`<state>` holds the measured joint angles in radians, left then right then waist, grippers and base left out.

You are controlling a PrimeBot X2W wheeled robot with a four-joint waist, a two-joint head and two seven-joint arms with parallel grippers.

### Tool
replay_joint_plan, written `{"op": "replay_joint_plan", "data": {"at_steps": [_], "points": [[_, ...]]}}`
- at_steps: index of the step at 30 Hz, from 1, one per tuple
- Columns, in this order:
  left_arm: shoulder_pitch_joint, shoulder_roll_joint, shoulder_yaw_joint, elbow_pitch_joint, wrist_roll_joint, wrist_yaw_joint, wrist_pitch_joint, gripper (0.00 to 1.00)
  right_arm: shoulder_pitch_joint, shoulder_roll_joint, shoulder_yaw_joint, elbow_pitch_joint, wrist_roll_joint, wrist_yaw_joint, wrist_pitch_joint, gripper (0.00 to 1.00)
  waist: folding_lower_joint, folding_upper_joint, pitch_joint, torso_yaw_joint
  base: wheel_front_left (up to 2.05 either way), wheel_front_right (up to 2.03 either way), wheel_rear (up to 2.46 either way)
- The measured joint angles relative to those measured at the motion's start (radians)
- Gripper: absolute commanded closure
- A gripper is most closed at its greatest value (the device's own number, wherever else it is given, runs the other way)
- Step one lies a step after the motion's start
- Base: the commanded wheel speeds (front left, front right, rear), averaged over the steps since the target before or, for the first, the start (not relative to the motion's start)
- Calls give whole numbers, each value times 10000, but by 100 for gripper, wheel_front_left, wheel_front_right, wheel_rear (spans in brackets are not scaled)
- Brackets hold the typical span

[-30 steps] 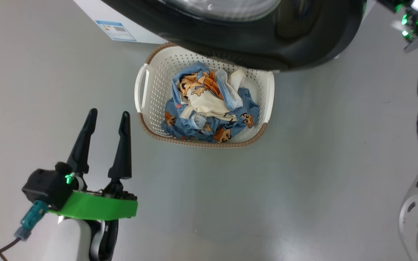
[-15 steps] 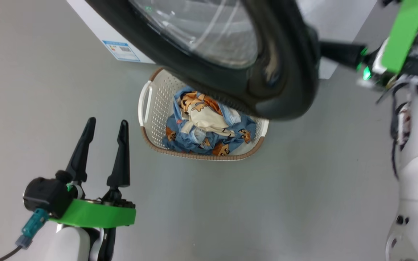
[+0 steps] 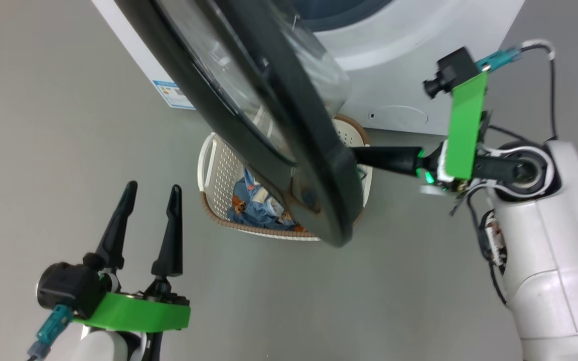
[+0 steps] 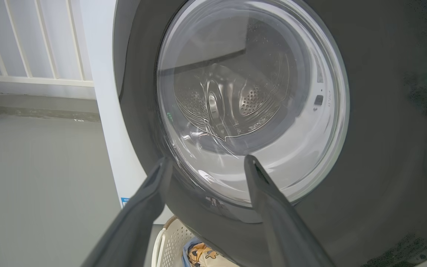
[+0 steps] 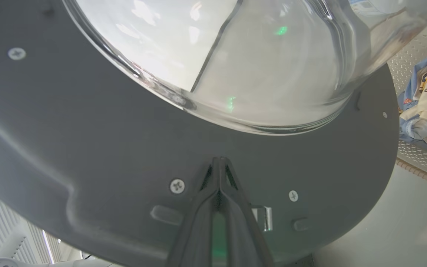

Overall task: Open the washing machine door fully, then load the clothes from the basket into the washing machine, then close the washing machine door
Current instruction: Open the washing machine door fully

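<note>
The washing machine door [image 3: 319, 165], a black ring around a clear glass bowl, stands swung out from the white washing machine [image 3: 394, 65] and partly covers the basket [image 3: 226, 175]. My right gripper [image 3: 362, 154] is shut, its tips touching the door's grey inner face [image 5: 124, 148] just below the glass, seen as the right gripper [image 5: 219, 160]. My left gripper [image 3: 152, 189] is open and holds nothing, low at the left on the door's outer side. In the left wrist view the left gripper [image 4: 206, 163] points at the door window [image 4: 250, 104]. The clothes [image 3: 254, 205] lie in the basket.
Grey floor surrounds the machine and basket. A blue label [image 3: 171, 95] marks the machine's lower front. White railing [image 4: 32, 44] stands behind the machine's left side. The basket [image 5: 421, 48] with the clothes [image 5: 424, 104] lies right of the door in the right wrist view.
The head camera has shifted. The door has swung wider from the machine, now nearly edge-on. My right gripper has come into view behind its inner face. The left gripper stays put.
</note>
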<state>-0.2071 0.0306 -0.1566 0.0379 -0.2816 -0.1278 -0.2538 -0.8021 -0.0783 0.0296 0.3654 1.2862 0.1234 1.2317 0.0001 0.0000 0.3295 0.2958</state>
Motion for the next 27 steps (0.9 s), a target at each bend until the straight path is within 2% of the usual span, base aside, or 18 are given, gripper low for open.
{"op": "replay_joint_plan", "data": {"at_steps": [15, 23, 27], "points": [[199, 2, 186, -2, 59, 0, 0, 0, 506, -46, 3350, 242, 2320, 0, -2341, 100, -1, 0, -535, 141, 0, 0, 0], [424, 4, 462, 8, 59, 0, 0, 0, 511, -59, 4753, 337, 3509, 0, -3522, 100, -1, 0, -736, 91, 0, 0, 0], [433, 4, 608, 10, 84, 0, 0, 0, 514, -54, 4984, 424, 3841, 0, -3921, 100, -1, 0, -848, -19, 0, 0, 0]]}}
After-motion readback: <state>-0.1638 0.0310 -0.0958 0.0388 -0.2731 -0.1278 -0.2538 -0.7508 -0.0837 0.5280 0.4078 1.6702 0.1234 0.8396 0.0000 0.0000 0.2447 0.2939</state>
